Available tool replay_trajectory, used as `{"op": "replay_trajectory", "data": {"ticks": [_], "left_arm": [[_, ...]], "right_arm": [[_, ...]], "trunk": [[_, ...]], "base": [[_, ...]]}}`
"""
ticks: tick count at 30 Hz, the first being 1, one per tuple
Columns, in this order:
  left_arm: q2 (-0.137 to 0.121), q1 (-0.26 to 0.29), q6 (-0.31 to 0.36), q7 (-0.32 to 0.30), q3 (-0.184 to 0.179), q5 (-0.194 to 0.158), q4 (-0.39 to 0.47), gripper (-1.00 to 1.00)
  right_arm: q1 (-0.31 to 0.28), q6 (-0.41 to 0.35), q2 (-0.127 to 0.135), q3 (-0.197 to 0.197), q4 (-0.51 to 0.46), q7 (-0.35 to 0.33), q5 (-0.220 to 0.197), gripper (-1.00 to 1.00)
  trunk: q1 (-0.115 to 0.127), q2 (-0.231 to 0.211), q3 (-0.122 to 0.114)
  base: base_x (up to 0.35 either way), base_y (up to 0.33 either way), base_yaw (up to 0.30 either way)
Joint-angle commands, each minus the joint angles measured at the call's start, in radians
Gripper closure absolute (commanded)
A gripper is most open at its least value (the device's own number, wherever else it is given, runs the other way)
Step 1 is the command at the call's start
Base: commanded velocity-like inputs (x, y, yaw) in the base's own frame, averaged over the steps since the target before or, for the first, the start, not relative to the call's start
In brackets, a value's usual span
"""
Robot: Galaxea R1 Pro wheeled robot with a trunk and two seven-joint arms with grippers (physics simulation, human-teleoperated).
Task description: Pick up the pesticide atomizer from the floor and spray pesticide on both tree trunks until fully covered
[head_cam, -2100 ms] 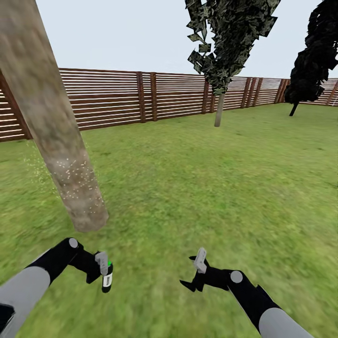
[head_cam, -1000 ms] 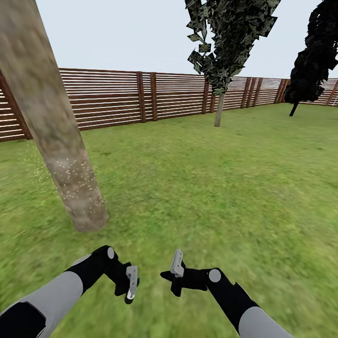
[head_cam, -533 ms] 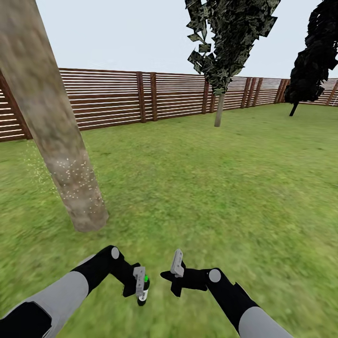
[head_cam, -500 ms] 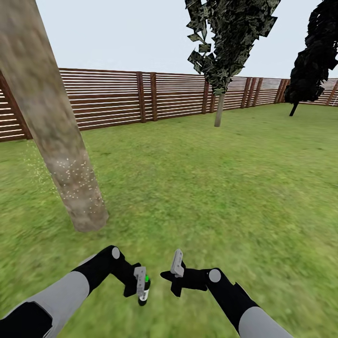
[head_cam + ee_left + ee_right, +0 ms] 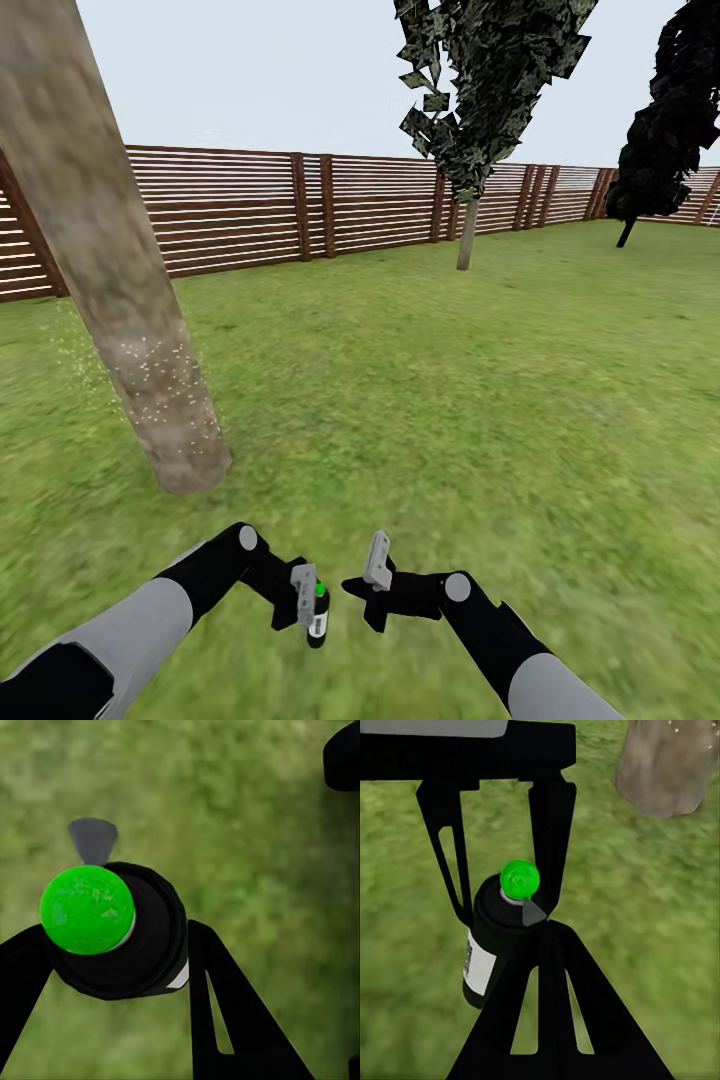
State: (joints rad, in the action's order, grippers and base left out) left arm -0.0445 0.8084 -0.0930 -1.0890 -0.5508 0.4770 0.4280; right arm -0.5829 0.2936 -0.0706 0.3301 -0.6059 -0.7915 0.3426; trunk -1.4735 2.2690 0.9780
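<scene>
— Are we gripping it firmly?
— Yes, our left gripper (image 5: 306, 606) is clamping the atomizer (image 5: 318, 616) upright; the right gripper (image 5: 372, 590) is hanging closed just beside.
— Then we're not yet aiming at the trunk (image 5: 120, 300) ahead-left, just holding the atomizer low over the grass.

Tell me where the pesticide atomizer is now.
In the head view, the pesticide atomizer is low and left of centre, held upright over the grass in the left tool, beside the right tool.
</scene>
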Motion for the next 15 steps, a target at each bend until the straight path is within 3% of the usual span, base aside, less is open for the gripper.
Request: {"op": "replay_trajectory", "data": {"ticks": [1,5,15], "left_arm": [[0.0,0.0,0.0,0.0,0.0,-0.002,0.0,1.0],[0.001,0.0,-0.001,0.0,0.0,-0.004,0.0,1.0],[0.031,0.0,-0.016,0.0,0.0,-0.003,-0.011,1.0]], "right_arm": [[0.0,0.0,0.0,0.0,0.0,0.0,0.0,1.0],[0.0,0.0,0.0,0.0,0.0,0.0,0.0,1.0],[0.0,0.001,0.0,0.0,0.0,0.0,0.0,1.0]], "trunk": [[0.0,0.0,0.0],[0.0,0.0,0.0],[0.0,0.0,0.0]], "base": [[0.0,0.0,0.0],[0.0,0.0,0.0],[0.0,0.0,0.0]]}}
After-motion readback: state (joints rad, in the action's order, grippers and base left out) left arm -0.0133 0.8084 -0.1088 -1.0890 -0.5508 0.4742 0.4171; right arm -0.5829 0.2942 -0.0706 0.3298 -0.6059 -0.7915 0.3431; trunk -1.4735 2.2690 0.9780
